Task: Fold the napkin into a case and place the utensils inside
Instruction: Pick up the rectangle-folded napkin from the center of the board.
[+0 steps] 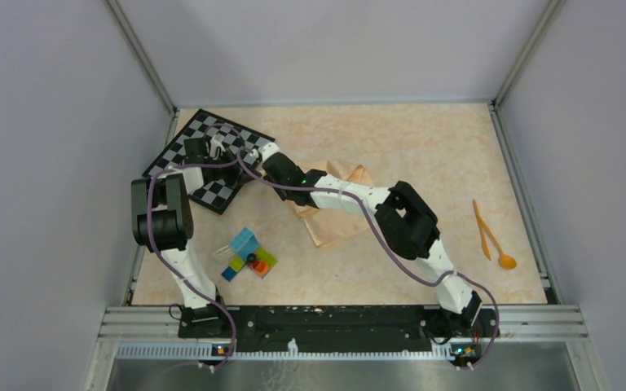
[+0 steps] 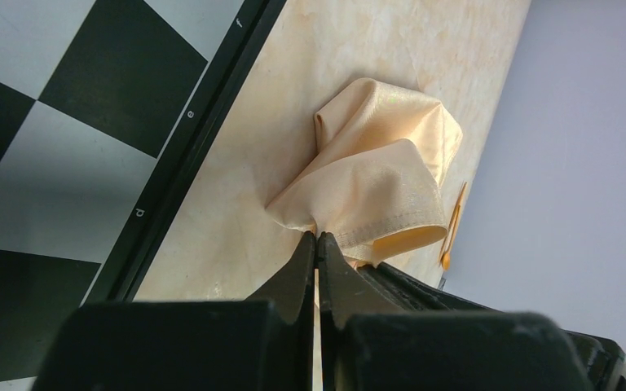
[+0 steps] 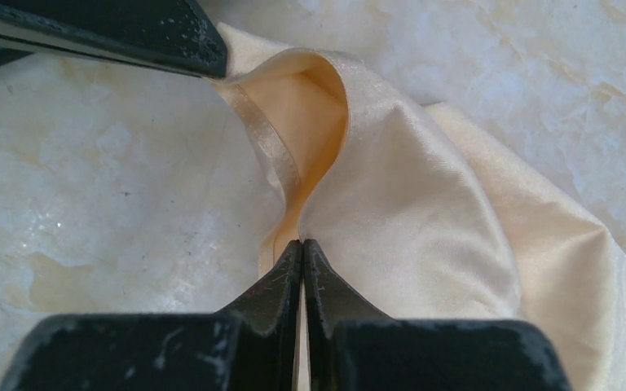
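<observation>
- The napkin [image 1: 332,230] is a soft peach-orange cloth with a faint sheen and a narrow stitched hem. You find it bunched in loose, rounded folds near the middle of the table [image 1: 424,147], just right of the checkerboard [image 1: 212,134].
- The table is smooth and hard, pale beige with a marbled pattern.
- The checkerboard is a rigid black-and-white board in a black frame. It has small letters along its edge and sits at an angle at the back left.
- A cluster of coloured toy bricks [image 1: 247,254] sits near the front left, apart from the cloth.
- The utensils [image 1: 484,235] are two slim orange-yellow pieces, one of them a spoon [image 1: 506,261] with a small round bowl. They lie together on the bare table near the right edge, well apart from the napkin.
- The cloth is not yet shaped into a case. Its folds curl open, and the utensils lie outside it.
- Your left gripper [image 2: 318,238] has its fingers pressed together, with the tips pinching the napkin's hemmed edge.
- Your right gripper [image 3: 302,244] is clamped tight on a raised fold of the same cloth, just beside the left one.
- From above, your right arm reaches over the napkin and covers its middle, while your left arm lies over the checkerboard.
</observation>
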Robot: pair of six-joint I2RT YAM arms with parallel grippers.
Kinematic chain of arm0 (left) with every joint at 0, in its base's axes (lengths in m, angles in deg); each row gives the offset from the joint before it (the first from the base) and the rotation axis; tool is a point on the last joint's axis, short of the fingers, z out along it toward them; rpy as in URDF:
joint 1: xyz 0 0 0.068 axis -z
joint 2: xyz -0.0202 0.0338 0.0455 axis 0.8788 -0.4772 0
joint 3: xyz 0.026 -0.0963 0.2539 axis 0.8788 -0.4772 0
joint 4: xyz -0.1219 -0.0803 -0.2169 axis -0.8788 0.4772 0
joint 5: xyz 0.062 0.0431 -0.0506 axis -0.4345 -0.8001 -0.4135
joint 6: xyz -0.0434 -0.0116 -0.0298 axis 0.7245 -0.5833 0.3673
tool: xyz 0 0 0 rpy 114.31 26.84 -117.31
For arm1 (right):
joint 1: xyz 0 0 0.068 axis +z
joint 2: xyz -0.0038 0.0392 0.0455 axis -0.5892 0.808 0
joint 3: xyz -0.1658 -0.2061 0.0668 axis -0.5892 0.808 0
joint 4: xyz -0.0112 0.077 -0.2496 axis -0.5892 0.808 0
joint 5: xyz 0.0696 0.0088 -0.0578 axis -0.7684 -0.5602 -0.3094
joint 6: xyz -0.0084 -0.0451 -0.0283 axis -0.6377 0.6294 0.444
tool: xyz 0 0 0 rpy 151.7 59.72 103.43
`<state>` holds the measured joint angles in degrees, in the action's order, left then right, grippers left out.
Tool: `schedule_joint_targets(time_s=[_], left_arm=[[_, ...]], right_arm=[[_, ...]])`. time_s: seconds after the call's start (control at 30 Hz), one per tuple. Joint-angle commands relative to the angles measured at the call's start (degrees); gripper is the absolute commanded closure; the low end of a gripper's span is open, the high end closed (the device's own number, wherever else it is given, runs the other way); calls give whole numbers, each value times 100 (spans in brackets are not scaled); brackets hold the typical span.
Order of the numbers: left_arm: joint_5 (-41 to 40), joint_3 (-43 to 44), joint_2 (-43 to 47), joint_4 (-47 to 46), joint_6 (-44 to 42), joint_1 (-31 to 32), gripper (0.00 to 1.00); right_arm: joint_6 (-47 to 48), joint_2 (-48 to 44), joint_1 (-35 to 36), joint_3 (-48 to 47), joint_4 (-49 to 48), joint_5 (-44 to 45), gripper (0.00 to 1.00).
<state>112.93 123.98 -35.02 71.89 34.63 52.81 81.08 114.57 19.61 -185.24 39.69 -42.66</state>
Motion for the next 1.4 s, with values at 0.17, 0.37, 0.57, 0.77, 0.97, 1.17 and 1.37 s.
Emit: schedule_joint_targets(time_s=[0.17, 0.37, 0.57, 0.77, 0.97, 1.17, 1.37], left_arm=[[123, 127, 200, -222, -129, -22, 100], [125, 123, 200, -226, -124, -20, 100], [118, 135, 183, -226, -124, -28, 100], [121, 144, 164, -253, -104, -23, 100], [128, 157, 147, -249, -102, -20, 100], [136, 184, 139, -259, -80, -32, 100], [153, 226, 90, -257, -65, -72, 100]], right_arm=[[48, 151, 22, -149, 7, -117, 100], [83, 36, 11, -30, 20, -214, 100], [-37, -99, 13, 263, -74, -362, 100], [6, -55, 17, 37, 114, -412, 90], [-21, -461, 134, -80, 667, -485, 52], [-185, -868, 170, 483, 1237, -559, 54], [-356, -1137, 169, 1201, 1023, -330, 68]])
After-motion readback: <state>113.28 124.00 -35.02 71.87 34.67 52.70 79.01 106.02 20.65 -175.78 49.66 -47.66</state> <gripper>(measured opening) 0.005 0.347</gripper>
